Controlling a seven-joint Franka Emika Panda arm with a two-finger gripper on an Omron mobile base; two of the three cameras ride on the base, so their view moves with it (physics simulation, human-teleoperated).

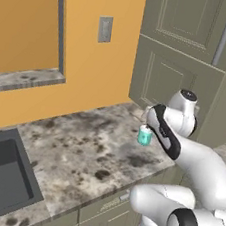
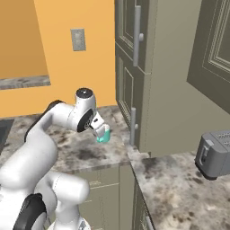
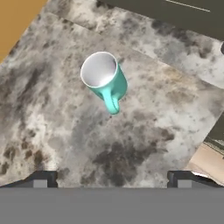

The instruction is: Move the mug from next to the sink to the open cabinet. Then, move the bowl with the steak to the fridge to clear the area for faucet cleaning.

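My fingers (image 3: 41,179) sit spread wide and empty above the bench (image 3: 144,131), the mug (image 3: 104,80) upright ahead between them, untouched.

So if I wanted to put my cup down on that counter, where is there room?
The widest bare patch of counter lies between the sink and the mug. Another runs along the orange wall under the wall plate. Around the corner, counter lies bare in front of the toaster. It is tighter by the mug, where the open gripper hovers near the cabinets.
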